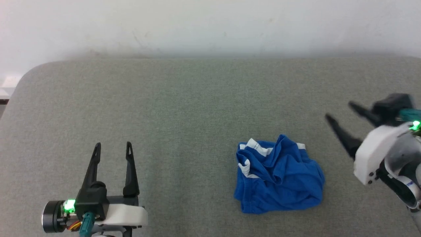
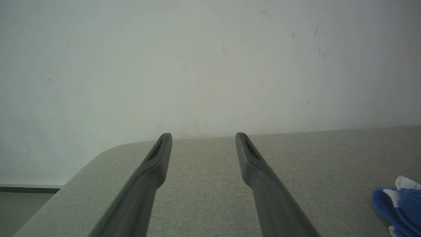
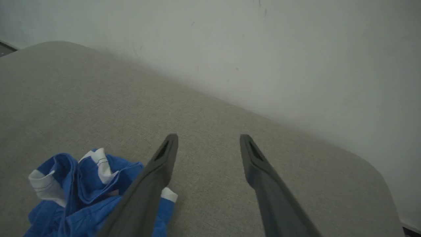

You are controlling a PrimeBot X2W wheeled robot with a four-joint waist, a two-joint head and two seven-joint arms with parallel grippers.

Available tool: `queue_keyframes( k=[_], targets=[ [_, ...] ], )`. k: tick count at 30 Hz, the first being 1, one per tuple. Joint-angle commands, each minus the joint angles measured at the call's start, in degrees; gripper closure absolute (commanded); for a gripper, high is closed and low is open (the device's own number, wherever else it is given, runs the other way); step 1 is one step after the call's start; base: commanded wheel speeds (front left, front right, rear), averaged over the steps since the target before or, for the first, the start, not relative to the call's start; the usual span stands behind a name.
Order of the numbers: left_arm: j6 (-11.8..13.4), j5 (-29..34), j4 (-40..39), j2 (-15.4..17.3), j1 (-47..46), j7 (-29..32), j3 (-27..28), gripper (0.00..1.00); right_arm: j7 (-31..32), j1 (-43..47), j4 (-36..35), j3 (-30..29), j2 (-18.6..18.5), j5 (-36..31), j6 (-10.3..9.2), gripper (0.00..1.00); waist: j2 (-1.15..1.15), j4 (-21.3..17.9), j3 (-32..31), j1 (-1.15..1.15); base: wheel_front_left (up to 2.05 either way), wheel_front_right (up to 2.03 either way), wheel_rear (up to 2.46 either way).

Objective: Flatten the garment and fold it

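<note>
The garment (image 1: pixel 278 176) is a crumpled heap of bright blue cloth with white trim, lying right of centre on the grey fabric surface (image 1: pixel 184 108). My left gripper (image 1: pixel 112 144) stands open at the lower left, well apart from the heap, with nothing between its fingers. My right gripper (image 1: pixel 338 110) hangs open at the right, tilted up and to the left, a short way right of the garment and above the surface. The left wrist view catches the garment's edge (image 2: pixel 399 205) at its lower right. In the right wrist view the garment (image 3: pixel 82 194) lies at the lower left beside one finger (image 3: pixel 154 184).
A pale wall (image 1: pixel 210 26) runs along the far edge of the grey surface. The surface's rounded corner (image 1: pixel 29 74) is at the far left, with a bit of floor (image 2: pixel 26 197) beyond it.
</note>
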Motion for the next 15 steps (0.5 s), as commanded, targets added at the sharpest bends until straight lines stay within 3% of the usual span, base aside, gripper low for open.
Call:
queue_keyframes(
  k=[1,4,7,15],
  targets=[
    [-0.08,0.63,0.17,-0.35,-0.70,-0.27,-0.19,0.00,5.09,-2.23,0.39,3.76,-2.87,3.34,-0.11,0.00,0.01,0.98,0.89,0.00,0.00,0.00,0.00],
    [-0.16,0.79,0.32,-0.58,-1.10,-0.27,-0.73,0.00,14.61,-5.04,1.55,10.69,-7.61,9.42,-0.11,0.00,0.01,1.88,1.86,0.00,0.00,0.00,0.00],
    [-1.04,0.57,0.71,-0.69,-1.89,-0.27,-1.53,0.00,20.66,-7.12,3.44,15.55,-9.84,14.55,-0.11,0.00,0.01,2.83,3.00,0.00,0.00,0.00,0.00],
    [-4.95,-1.42,3.76,-1.24,-3.04,-0.27,-2.13,0.00,21.84,-8.67,13.68,22.20,-7.79,21.24,-0.11,0.00,0.01,5.45,4.99,0.00,0.00,0.00,0.00]
  ],
)
